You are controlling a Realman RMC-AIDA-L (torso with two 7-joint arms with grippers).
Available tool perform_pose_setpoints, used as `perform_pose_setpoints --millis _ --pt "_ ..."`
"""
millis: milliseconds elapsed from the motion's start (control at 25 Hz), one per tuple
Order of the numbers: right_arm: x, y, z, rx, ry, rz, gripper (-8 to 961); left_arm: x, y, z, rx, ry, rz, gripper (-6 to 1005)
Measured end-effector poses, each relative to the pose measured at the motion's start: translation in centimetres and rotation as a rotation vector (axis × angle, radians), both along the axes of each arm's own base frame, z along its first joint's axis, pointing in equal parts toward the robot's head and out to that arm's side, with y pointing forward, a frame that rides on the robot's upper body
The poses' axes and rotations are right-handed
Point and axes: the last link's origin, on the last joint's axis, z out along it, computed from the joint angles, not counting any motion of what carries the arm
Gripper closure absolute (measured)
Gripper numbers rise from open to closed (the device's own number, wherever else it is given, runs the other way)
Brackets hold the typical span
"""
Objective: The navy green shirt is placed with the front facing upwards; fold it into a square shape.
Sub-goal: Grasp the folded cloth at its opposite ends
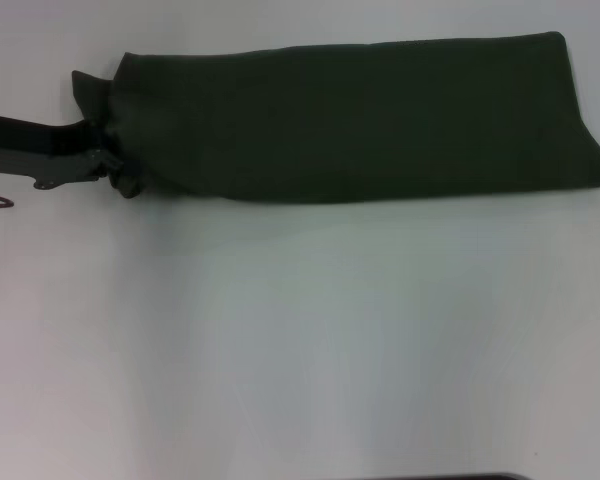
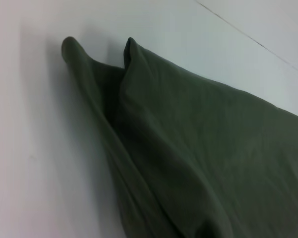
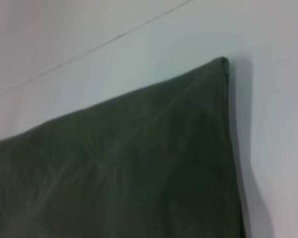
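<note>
Olive shirt (image 1: 360,115) — bunched left end at left tool (image 1: 108,150)

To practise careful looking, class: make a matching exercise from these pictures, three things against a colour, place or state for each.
Things:
1. navy green shirt
2. left gripper
3. table

Descriptions:
a. white, lying under everything
b. dark, folded into a long band
c. at the bunched left end of the cloth

Pairs: 1-b, 2-c, 3-a
</note>
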Motion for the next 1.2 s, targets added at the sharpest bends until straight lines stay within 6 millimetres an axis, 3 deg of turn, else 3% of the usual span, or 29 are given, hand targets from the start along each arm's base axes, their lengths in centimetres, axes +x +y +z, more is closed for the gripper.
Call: perform_pose_setpoints --millis 480,1200 --pt "0.5 1.6 -3.6 0.023 0.027 -0.057 9 0.2 0.2 0.0 0.012 -0.001 -0.005 950" --pt "0.1 1.6 -5.7 0.004 0.04 -0.049 8 0.5 0.4 -0.3 0.014 -0.002 -0.014 951"
